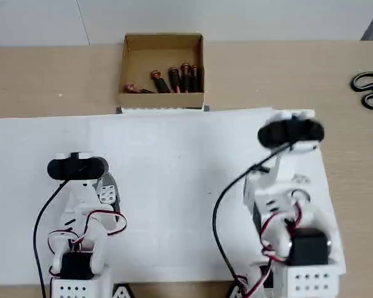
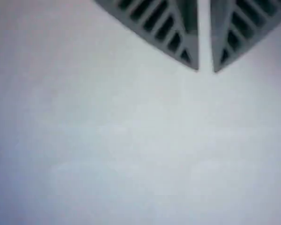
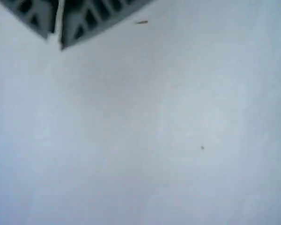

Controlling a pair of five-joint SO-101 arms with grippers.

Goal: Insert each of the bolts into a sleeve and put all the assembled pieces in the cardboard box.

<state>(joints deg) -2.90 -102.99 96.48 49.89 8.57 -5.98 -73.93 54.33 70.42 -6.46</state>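
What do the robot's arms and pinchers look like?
The arms are blocky white plastic with black oval tops, black cables and thin red wires. The left gripper and right gripper have grey pointed fingers with slotted ribs.

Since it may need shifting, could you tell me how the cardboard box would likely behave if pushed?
The cardboard box looks thin-walled and shallow, so probably light and likelier to slide than tip. The assembled pieces lying loose inside look cylindrical, so they may roll.
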